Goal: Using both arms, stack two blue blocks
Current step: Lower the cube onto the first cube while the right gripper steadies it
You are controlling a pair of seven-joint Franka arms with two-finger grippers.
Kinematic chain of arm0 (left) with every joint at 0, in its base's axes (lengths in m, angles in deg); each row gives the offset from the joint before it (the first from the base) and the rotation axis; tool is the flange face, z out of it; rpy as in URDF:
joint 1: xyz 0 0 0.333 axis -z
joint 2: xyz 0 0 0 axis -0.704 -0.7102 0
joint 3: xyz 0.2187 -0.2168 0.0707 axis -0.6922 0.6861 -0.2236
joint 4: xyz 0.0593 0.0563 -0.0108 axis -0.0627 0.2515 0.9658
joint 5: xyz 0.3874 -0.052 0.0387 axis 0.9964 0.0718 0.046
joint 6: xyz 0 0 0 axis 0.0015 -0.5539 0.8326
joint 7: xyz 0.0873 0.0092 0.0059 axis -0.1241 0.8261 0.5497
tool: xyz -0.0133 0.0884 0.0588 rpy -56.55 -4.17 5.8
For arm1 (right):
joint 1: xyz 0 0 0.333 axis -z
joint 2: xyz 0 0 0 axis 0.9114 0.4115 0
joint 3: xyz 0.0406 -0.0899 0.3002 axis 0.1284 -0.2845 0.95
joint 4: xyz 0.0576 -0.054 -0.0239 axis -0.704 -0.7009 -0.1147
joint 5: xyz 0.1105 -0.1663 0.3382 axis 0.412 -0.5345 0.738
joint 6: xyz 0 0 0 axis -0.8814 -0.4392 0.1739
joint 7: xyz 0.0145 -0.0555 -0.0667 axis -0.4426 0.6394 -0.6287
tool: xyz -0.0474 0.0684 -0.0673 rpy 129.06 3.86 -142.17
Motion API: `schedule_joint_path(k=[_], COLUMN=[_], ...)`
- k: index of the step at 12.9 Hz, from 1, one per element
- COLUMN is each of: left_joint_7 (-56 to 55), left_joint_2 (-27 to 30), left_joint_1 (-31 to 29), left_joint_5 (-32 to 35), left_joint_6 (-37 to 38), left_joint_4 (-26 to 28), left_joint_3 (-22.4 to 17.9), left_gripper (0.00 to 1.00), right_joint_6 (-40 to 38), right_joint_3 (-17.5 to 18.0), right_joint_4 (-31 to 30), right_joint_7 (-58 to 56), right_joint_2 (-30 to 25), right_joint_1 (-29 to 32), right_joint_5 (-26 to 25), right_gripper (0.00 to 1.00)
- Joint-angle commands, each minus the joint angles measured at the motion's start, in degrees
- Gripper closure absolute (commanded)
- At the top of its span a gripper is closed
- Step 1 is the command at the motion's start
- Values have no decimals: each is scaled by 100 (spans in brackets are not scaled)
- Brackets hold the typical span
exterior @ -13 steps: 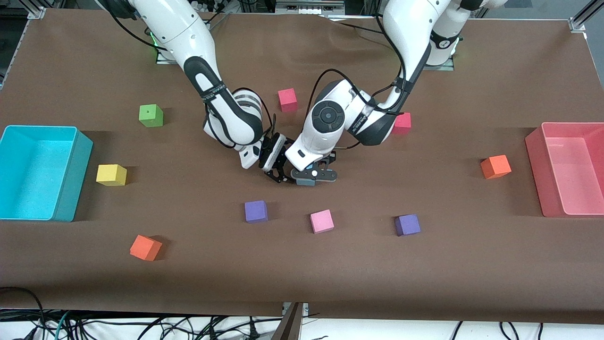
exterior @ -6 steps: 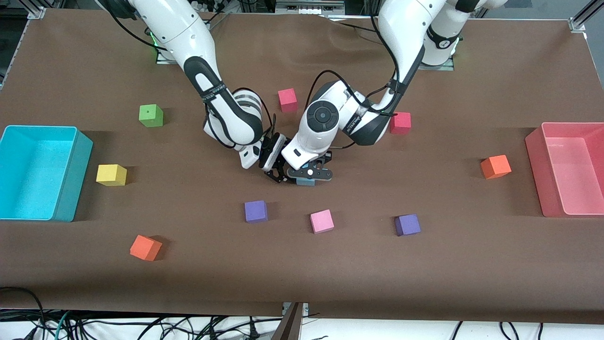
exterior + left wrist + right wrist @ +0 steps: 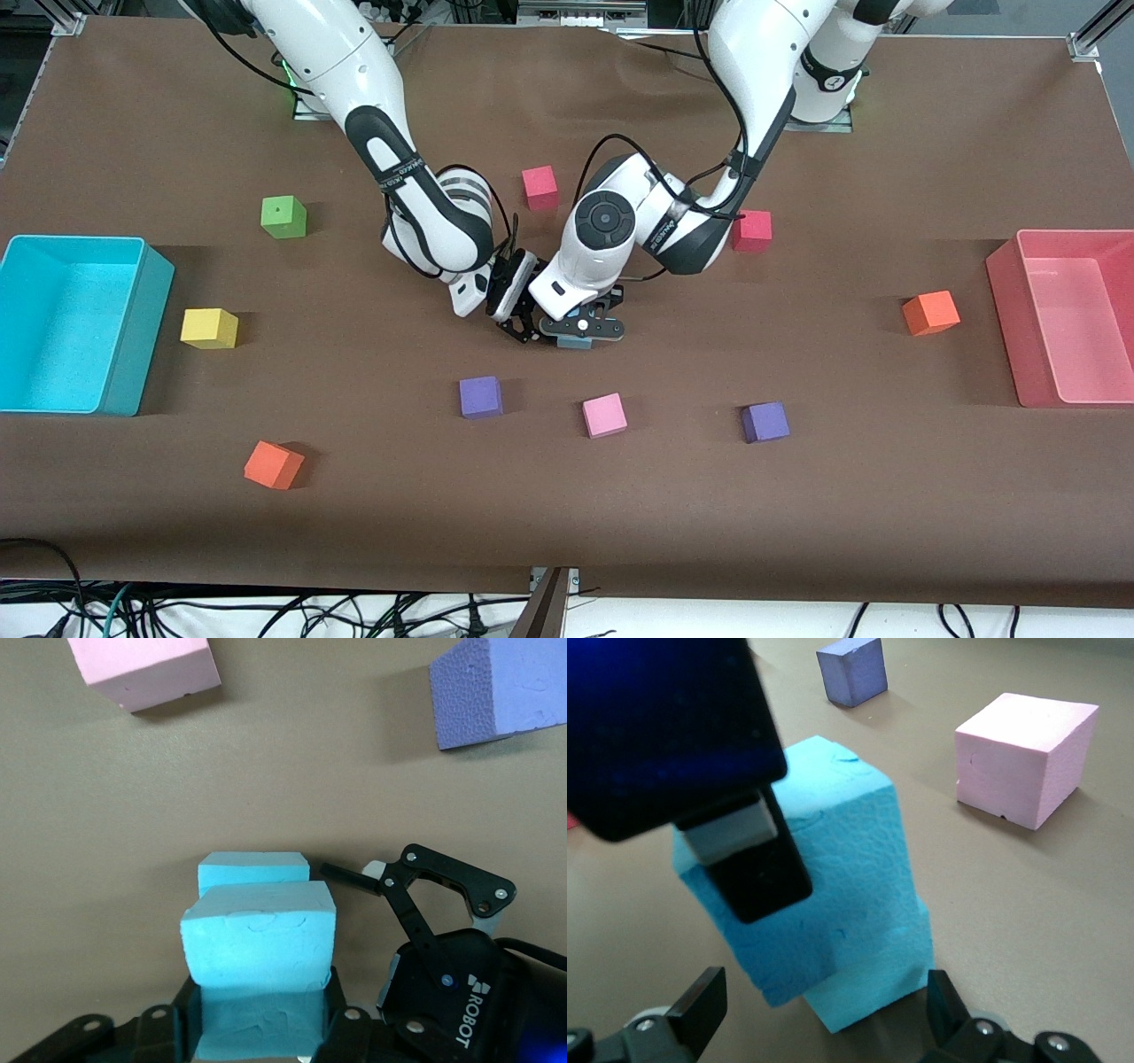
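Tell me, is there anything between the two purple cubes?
Yes: in the front view, the pink cube lies between the two purple cubes.

In the front view's centre, the left gripper (image 3: 582, 330) hides the 2 blue blocks (image 3: 576, 343) almost wholly. The right wrist view's bottom edge cuts off the right gripper (image 3: 824, 1028). The pink bin (image 3: 1072, 317) runs past the right edge.

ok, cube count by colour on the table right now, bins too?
Blue cubes: 2 (upper, lower)
Purple cubes: 2 ()
Red cubes: 2 ()
Orange cubes: 2 ()
Pink cube: 1
Yellow cube: 1
Green cube: 1
Bins: 2 (cyan, pink)
Total: 11 cubes, 2 bins
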State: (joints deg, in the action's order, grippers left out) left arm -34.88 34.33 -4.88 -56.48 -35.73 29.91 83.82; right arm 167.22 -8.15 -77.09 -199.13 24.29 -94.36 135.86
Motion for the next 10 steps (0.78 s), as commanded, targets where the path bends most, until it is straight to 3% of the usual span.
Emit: schedule_joint_path(k=[1,10], left_joint_7=[17,8], left_joint_2=[-102,143], left_joint_1=[100,127], left_joint_5=[-91,-73], left_joint_6=[0,114], left_joint_4=[-101,-127], left_joint_3=[-172,-242], left_gripper=[0,0], right_joint_6=[81,90], right_joint_3=[4,4], right_joint_4=[87,26], right_joint_7=[-112,-165], right_joint_2=[50,16], right_joint_1=[-34,-17], right_joint_5=[74,74], right_gripper=[0,0])
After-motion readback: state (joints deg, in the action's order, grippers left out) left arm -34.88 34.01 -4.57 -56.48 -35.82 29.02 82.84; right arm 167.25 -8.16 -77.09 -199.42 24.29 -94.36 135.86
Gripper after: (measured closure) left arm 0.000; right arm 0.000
